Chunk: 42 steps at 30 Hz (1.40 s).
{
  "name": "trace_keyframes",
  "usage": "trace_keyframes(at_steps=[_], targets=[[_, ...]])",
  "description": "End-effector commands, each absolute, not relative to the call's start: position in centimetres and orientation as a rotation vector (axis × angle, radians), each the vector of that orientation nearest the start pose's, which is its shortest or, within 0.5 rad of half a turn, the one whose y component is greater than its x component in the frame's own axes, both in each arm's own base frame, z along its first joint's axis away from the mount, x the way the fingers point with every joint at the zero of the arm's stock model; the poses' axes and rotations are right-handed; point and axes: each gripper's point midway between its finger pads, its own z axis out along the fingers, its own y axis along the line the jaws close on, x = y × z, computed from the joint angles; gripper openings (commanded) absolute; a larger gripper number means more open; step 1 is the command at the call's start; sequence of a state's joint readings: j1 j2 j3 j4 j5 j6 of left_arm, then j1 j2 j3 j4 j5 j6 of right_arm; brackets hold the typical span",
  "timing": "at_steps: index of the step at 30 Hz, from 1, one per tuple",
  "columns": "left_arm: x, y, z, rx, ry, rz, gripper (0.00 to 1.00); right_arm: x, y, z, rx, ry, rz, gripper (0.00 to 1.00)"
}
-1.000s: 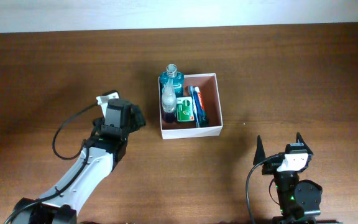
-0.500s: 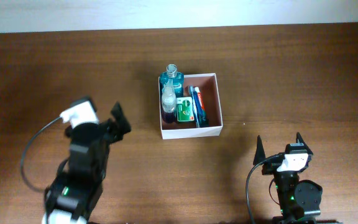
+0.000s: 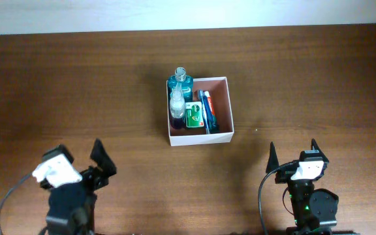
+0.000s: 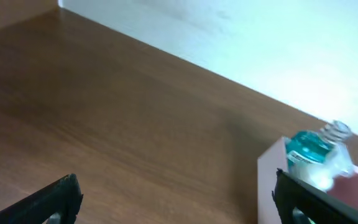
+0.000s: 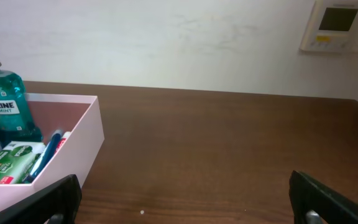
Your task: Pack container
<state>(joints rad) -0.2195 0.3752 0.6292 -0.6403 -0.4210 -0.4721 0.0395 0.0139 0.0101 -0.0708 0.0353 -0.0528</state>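
Observation:
The container (image 3: 221,108) is a square white-walled box with a reddish-brown inside, at the table's middle. In it stand a teal mouthwash bottle (image 3: 179,83) and a small clear bottle (image 3: 176,103), with a green box (image 3: 193,115) and a blue tube (image 3: 207,112) lying beside them. The right wrist view shows the container (image 5: 73,134) at left with the same items. The left wrist view shows its corner (image 4: 271,180) and the mouthwash bottle (image 4: 308,146). My left gripper (image 3: 100,163) is open and empty at the front left. My right gripper (image 3: 293,152) is open and empty at the front right.
The dark wooden table (image 3: 305,78) runs to a white wall at the back. A wall thermostat (image 5: 337,25) shows in the right wrist view. A tiny white speck (image 5: 142,212) lies on the wood near the container.
My left arm has drawn back from beside the container's left wall to the table's front left, gripper open and empty. The right arm has not moved.

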Motion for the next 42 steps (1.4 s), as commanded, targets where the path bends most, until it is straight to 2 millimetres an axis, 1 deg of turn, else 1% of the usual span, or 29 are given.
trace_keyframes(at_steps=[1, 4, 7, 11, 14, 17, 21, 24, 33, 38, 42], targets=[[21.3, 3.2, 21.3, -0.544, 1.865, -0.020, 0.99, 24.6, 0.2, 15.6, -0.044, 1.647, -0.043, 0.99], [21.1, 3.6, 19.5, -0.562, 1.846, -0.019, 1.00, 24.6, 0.2, 15.6, -0.044, 1.647, -0.043, 0.99], [21.2, 3.9, 18.5, -0.575, 1.793, -0.027, 1.00, 24.6, 0.2, 15.6, -0.044, 1.647, -0.043, 0.99], [21.9, 4.1, 17.7, -0.586, 1.712, -0.050, 0.99, 24.6, 0.2, 15.6, -0.044, 1.647, -0.043, 0.99], [22.7, 3.9, 17.4, -0.580, 1.661, -0.084, 0.99, 24.6, 0.2, 15.6, -0.044, 1.647, -0.043, 0.99], [23.4, 3.6, 17.7, -0.567, 1.606, -0.122, 0.99, 24.6, 0.2, 15.6, -0.044, 1.647, -0.043, 0.99], [24.0, 3.3, 17.8, -0.547, 1.561, -0.162, 0.99, 24.6, 0.2, 15.6, -0.044, 1.647, -0.043, 0.99], [24.2, 3.2, 17.4, -0.536, 1.555, -0.170, 0.99, 24.6, 0.2, 15.6, -0.044, 1.647, -0.043, 0.99], [24.3, 2.8, 16.2, -0.358, 1.593, -0.063, 0.99, 24.6, 0.2, 15.6, -0.044, 1.647, -0.043, 0.99], [24.4, 2.4, 16.2, -0.179, 1.625, 0.075, 0.99, 24.6, 0.2, 15.6, -0.044, 1.647, -0.043, 0.98], [24.4, 2.4, 16.2, -0.080, 1.635, 0.168, 0.99, 24.6, 0.2, 15.6, -0.044, 1.647, -0.043, 0.99]])
